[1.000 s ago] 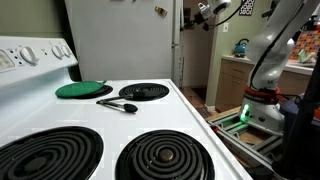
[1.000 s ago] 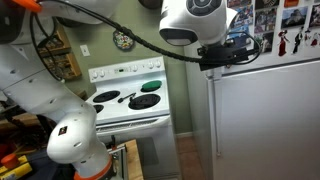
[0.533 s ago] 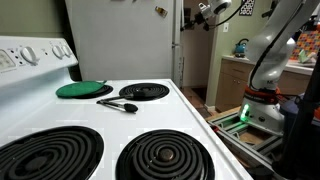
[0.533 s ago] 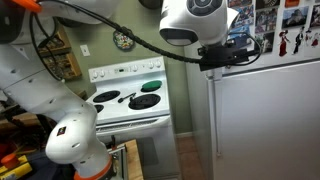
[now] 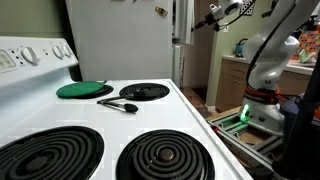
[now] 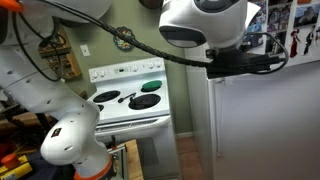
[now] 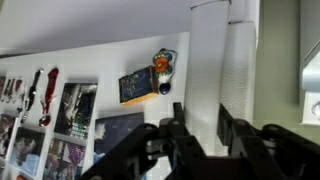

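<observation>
My gripper (image 7: 200, 125) is shut on the white vertical handle (image 7: 207, 60) of the fridge, with one black finger on each side of the bar. In both exterior views the gripper (image 5: 212, 18) (image 6: 245, 62) is high up at the edge of the white fridge door (image 6: 265, 130). The fridge (image 5: 120, 40) stands behind the stove. A magnet card (image 7: 140, 83) and photos are stuck on the door beside the handle.
A white electric stove (image 5: 205, 125) (image 6: 128, 112) with coil burners carries a green round pad (image 5: 83, 89) and a pair of black tongs (image 5: 118, 105). The robot's base (image 5: 262, 100) stands on a metal frame by a counter with a kettle (image 5: 241, 47).
The gripper, still shut on the handle, has moved away from the fridge body. The door edge appears to have swung out a little with it.
</observation>
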Robot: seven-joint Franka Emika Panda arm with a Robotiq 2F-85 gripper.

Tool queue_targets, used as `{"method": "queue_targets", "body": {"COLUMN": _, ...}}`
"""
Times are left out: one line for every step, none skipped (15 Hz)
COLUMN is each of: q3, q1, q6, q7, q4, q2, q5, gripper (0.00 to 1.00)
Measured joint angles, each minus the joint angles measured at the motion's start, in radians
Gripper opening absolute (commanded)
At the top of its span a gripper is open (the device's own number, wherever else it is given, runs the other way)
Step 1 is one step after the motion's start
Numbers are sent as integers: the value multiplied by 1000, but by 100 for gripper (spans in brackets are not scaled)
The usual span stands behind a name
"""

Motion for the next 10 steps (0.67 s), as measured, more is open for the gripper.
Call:
{"method": "queue_targets", "body": {"q3": -17, "q1": -22, "q6": -9, "q7": -16, "q4": 2, "q2": 2, "q5": 0, "gripper": 11}}
{"method": "queue_targets", "body": {"q3": -31, "q1": -40, "q6": -14, "q7": -32, "q4": 5, "q2": 5, "q5": 0, "gripper": 61}}
{"method": "queue_targets", "body": {"q3": -41, "q1": -56, "q6": -14, "q7": -43, "q4": 12, "q2": 10, "q5": 0, "gripper": 63}}
{"method": "queue_targets", "body": {"q3": -49, "q1": -68, "q6": -15, "q7": -50, "q4": 20, "q2": 16, "q5": 0, "gripper": 69}}
{"method": "queue_targets", "body": {"q3": -54, "q1": -79, "q6": -16, "q7": -58, "q4": 27, "q2": 21, "q5": 0, "gripper": 75}}
{"method": "queue_targets", "body": {"q3": -57, "q1": -87, "q6": -16, "q7": -64, "q4": 34, "q2": 25, "q5": 0, "gripper": 84}}
{"method": "queue_targets", "body": {"q3": -58, "q1": -93, "q6": -16, "q7": -68, "q4": 41, "q2": 28, "q5": 0, "gripper": 90}}
{"method": "queue_targets", "body": {"q3": -59, "q1": -96, "q6": -17, "q7": -72, "q4": 48, "q2": 30, "q5": 0, "gripper": 97}}
{"method": "queue_targets", "body": {"q3": -60, "q1": -98, "q6": -20, "q7": -77, "q4": 54, "q2": 30, "q5": 0, "gripper": 100}}
{"method": "queue_targets", "body": {"q3": -60, "q1": -100, "q6": -26, "q7": -83, "q4": 60, "q2": 31, "q5": -2, "gripper": 100}}
